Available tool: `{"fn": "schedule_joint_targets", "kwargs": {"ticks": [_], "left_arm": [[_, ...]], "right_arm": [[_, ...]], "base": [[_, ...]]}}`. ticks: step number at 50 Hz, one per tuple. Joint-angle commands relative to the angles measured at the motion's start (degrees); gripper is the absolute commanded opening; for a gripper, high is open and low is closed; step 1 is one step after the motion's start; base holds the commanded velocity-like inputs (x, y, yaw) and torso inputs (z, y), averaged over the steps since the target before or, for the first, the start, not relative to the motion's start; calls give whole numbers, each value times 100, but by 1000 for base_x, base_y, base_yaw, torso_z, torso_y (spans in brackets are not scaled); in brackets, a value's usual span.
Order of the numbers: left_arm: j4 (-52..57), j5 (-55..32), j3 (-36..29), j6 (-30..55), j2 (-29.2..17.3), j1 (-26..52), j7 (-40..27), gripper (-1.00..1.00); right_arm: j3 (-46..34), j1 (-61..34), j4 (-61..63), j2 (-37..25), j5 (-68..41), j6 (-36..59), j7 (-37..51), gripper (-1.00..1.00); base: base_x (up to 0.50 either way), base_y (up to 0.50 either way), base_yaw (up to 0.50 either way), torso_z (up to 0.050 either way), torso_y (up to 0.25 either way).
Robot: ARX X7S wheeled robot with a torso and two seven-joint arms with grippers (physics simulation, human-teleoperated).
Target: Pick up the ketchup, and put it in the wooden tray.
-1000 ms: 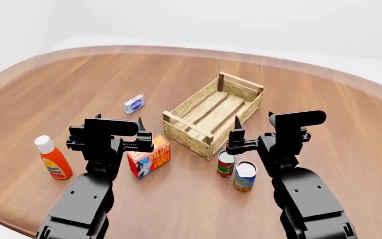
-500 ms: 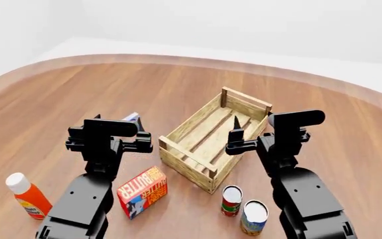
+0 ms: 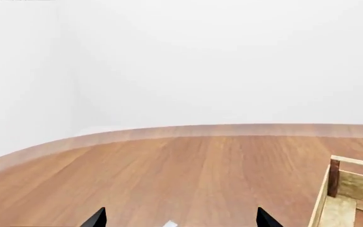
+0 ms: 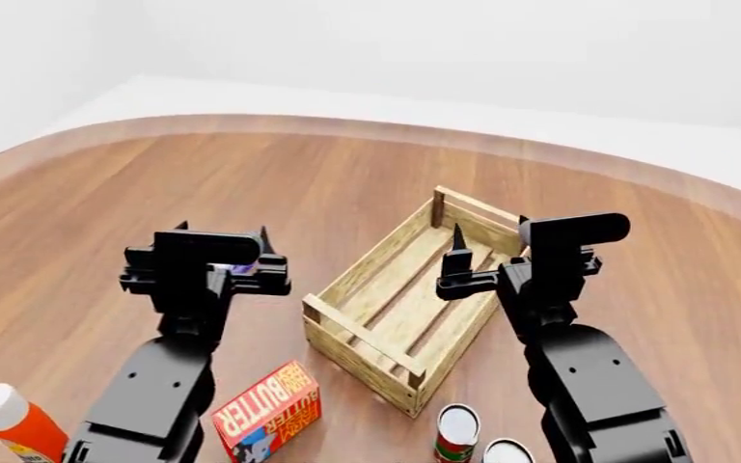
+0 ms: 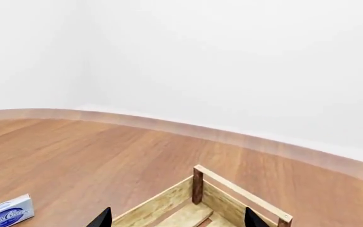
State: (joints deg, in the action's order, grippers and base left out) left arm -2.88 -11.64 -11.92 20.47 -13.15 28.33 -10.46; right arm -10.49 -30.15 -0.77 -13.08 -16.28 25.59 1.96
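The ketchup [image 4: 16, 425], an orange-red bottle with a white cap, stands at the bottom left edge of the head view, partly cut off. The wooden tray [image 4: 340, 330], a pale slatted crate, sits mid-table and holds nothing. My left gripper [image 4: 225, 231] is open and empty, well beyond and to the right of the ketchup. My right gripper [image 4: 490, 231] is open and empty over the tray's far right side. The left wrist view shows the open left gripper [image 3: 180, 218] and a tray corner [image 3: 351, 189]. The right wrist view shows the open right gripper [image 5: 176, 218] above the tray [image 5: 232, 194].
A red-orange butter box [image 4: 265, 415] lies near the tray's near-left corner. Two cans [image 4: 455, 434] stand at the bottom edge, right of the box. A small blue-white box [image 5: 5, 213] lies left of the tray, mostly behind my left gripper. The round wooden table's edge [image 4: 344, 123] curves behind.
The head view has shifted: the ketchup, butter box, cans and tray have all slid down and toward me in the frame. Both grippers keep their places in the view and stay open.
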Motion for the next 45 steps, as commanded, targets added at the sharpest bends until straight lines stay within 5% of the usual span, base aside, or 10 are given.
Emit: {"fn": "schedule_joint_targets", "kwargs": {"ticks": [1, 20, 45], "left_arm": [[286, -68, 108, 92, -140, -124, -75, 100], [2051, -343, 1440, 663, -892, -1424, -815, 100], [2012, -620, 2869, 556, -1358, -2396, -981, 100]], "right_arm": [[-51, 30, 223, -40, -16, 148, 80, 100], [-282, 147, 398, -220, 58, 161, -12, 100], [-495, 306, 625, -185, 90, 200, 96, 100]], "base": [[0, 0, 0, 0, 0], [0, 0, 0, 0, 0], [0, 0, 0, 0, 0]]}}
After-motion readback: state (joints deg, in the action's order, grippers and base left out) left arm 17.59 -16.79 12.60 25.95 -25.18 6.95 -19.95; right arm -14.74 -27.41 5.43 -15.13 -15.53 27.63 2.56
